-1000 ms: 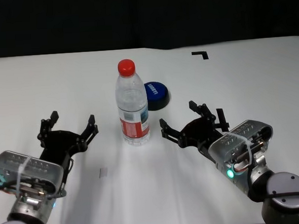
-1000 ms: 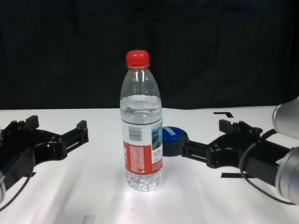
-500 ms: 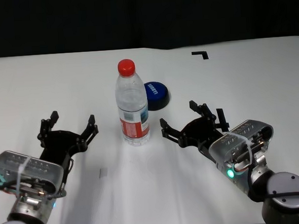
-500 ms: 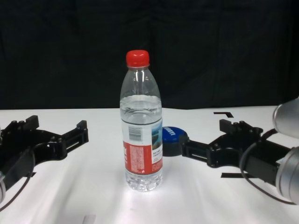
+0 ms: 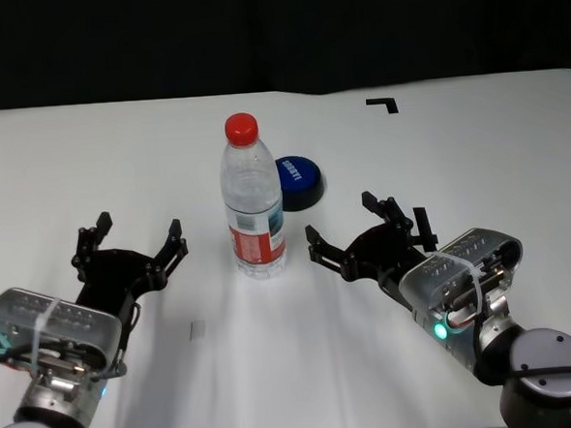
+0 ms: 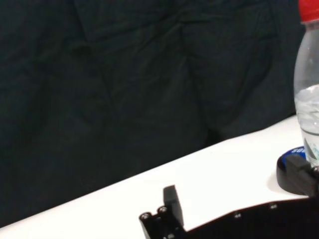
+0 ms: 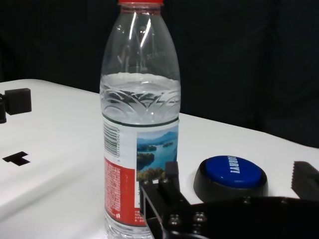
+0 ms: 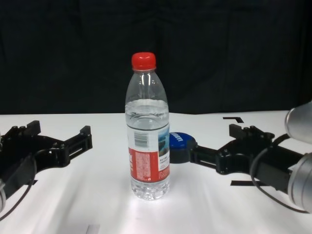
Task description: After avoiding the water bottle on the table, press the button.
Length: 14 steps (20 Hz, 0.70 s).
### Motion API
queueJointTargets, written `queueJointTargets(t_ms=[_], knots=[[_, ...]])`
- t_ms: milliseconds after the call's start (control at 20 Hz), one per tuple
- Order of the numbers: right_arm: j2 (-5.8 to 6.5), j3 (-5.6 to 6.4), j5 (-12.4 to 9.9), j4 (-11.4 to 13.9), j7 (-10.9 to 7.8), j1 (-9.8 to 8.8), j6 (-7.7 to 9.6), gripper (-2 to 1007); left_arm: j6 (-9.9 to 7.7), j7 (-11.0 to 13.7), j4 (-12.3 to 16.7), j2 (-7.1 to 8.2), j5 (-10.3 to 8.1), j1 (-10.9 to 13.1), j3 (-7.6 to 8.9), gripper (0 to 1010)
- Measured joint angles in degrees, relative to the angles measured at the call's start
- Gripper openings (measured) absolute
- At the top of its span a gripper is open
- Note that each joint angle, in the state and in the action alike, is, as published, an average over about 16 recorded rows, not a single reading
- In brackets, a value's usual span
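Upright near the middle of the white surface (image 5: 475,144), the bottle (image 5: 252,201) is standing with its red cap on, and the button (image 5: 298,181) is sitting just behind it and a little to the robot's right, blue top up; the chest view shows the bottle partly covering it. Neither gripper is touching either thing. The right gripper (image 5: 347,227) is hovering low over the surface to the right of the bottle, fingers spread wide apart and empty, one fingertip (image 8: 195,155) lying close beside the button. The left gripper (image 5: 139,237) is hovering on the bottle's other side, well apart from it, its fingers likewise spread and holding nothing
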State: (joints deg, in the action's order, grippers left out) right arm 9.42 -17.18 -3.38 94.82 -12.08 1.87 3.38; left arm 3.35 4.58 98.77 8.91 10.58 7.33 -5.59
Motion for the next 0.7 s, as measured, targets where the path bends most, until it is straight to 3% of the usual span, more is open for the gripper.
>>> queueJointTargets(t_ms=[700], knots=[[-0.01,0.00,-0.01,0.03,0.00,0.00,-0.05,1003,0.00,0.00,0.00,0.00,0.00,0.00,0.00,1003]])
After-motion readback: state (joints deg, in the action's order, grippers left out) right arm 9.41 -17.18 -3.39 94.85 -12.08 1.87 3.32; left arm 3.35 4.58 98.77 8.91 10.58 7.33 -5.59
